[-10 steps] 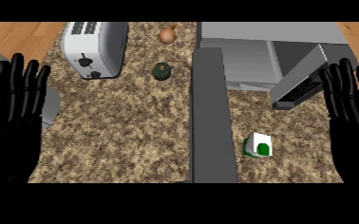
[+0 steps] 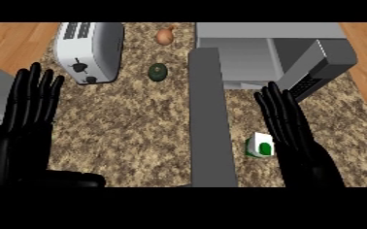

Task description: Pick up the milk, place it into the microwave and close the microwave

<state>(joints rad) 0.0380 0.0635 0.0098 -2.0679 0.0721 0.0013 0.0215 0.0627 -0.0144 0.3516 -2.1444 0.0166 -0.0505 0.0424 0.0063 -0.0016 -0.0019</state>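
Observation:
The milk (image 2: pixel 259 145) is a small white carton with a green mark, standing on the speckled counter at the lower right. My right hand (image 2: pixel 290 131) is open with straight fingers, just right of the carton and partly over it, not holding it. The grey microwave (image 2: pixel 251 58) stands at the back right, its door (image 2: pixel 319 70) swung open toward the front. At the left edge my left hand (image 2: pixel 28 111) rests open, fingers up.
A white toaster (image 2: pixel 90 51) stands at the back left. A dark green round fruit (image 2: pixel 158 71) and a brownish onion-like thing (image 2: pixel 165 35) lie behind the counter's middle. The microwave's grey upright door (image 2: pixel 209 121) runs down the counter, left of the milk.
My right hand has moved left from the right edge to beside the milk carton. The left hand has shifted slightly inward. The carton has not moved.

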